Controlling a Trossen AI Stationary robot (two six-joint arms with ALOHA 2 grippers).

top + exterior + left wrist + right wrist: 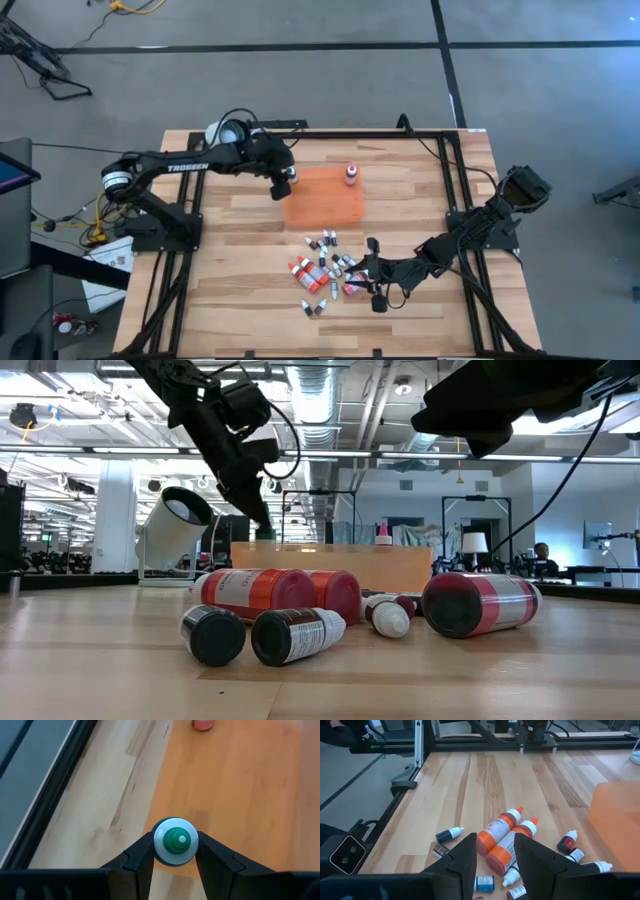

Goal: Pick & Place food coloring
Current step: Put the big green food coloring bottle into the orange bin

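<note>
The food coloring bottles [325,270] lie in a loose pile on the near middle of the table, with two larger orange ones [502,839] among small dark vials. One red bottle [351,175] stands upright on the flat orange tray [325,200]. My left gripper [287,180] hovers over the tray's left edge, shut on a green-tipped bottle [175,841]. My right gripper [495,855] is part open and raised above the table at the pile's right side, its fingers just short of the two orange bottles and touching nothing. My left gripper pinches the green-tipped bottle at its white cap [160,845] between the two fingers, coming from above and pointing down. The bottle stays upright under the fingers, over the tray's left edge. Whether its base touches the tray is hidden by the cap.
A white cylindrical lamp-like object [228,132] sits at the table's far left corner. Black frame rails [455,200] run along the table's right and far sides. Bare wood lies left of the pile [240,270] and right of the tray [410,190].
</note>
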